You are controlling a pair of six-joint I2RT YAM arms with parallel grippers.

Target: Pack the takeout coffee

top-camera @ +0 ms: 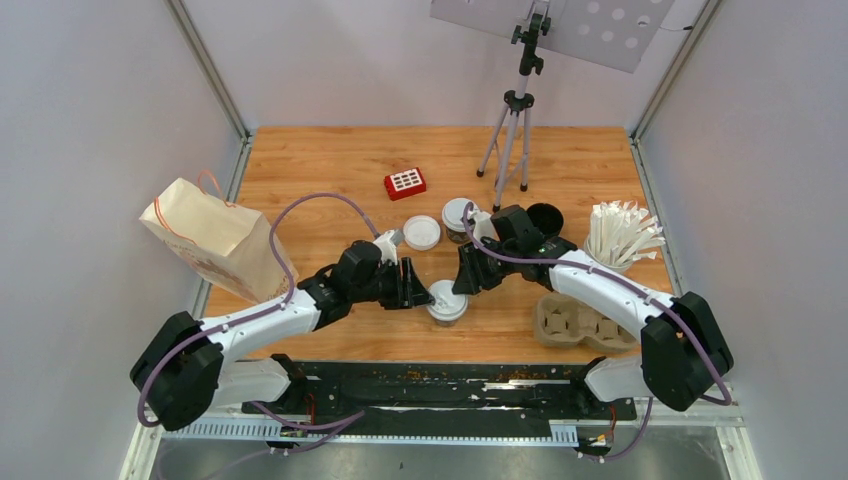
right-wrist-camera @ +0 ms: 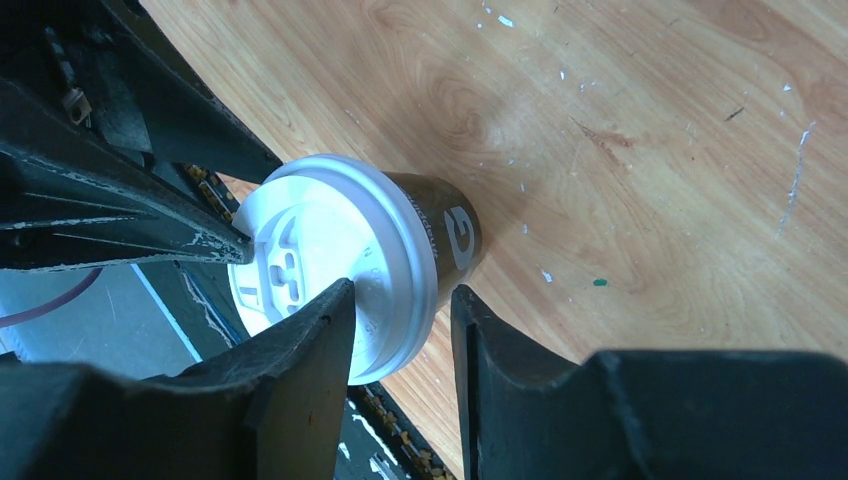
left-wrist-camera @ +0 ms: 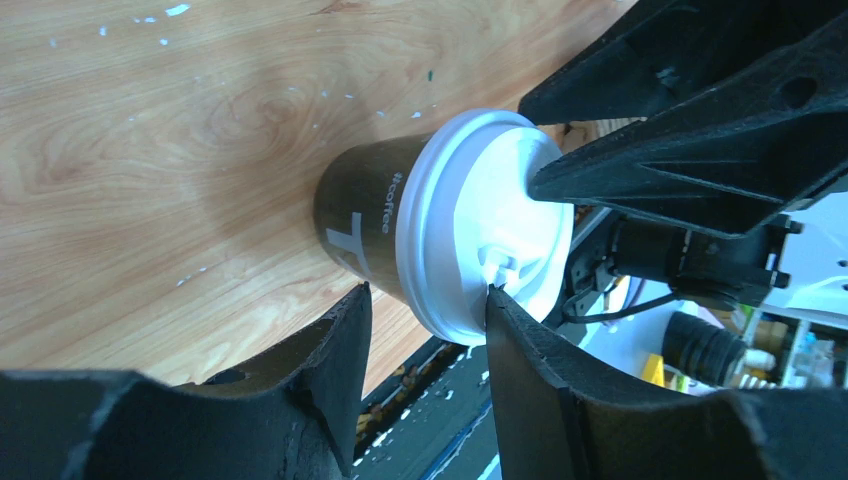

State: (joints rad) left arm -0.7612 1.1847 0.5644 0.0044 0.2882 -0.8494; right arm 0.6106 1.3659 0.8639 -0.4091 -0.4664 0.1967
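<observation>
Near the front edge of the worktop (top-camera: pixel 320 170), a lidded cup (top-camera: pixel 447 301) is standing upright. The left fingers (left-wrist-camera: pixel 330 370) and right fingers (right-wrist-camera: pixel 300 370) are each straddling its lid rim, half-closed, one tip on the lid, one beside the wall; whether they are actually pinching it, I cannot tell. Farther back, one more lidded cup is standing.

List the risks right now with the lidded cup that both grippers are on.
1. The left gripper and the right gripper both straddle the rim of the white lid on one coffee cup. Squeezing or pulling unevenly may pop the lid off or tip the cup.
2. Their fingertips sit close together over the lid, so the grippers may well collide.
</observation>
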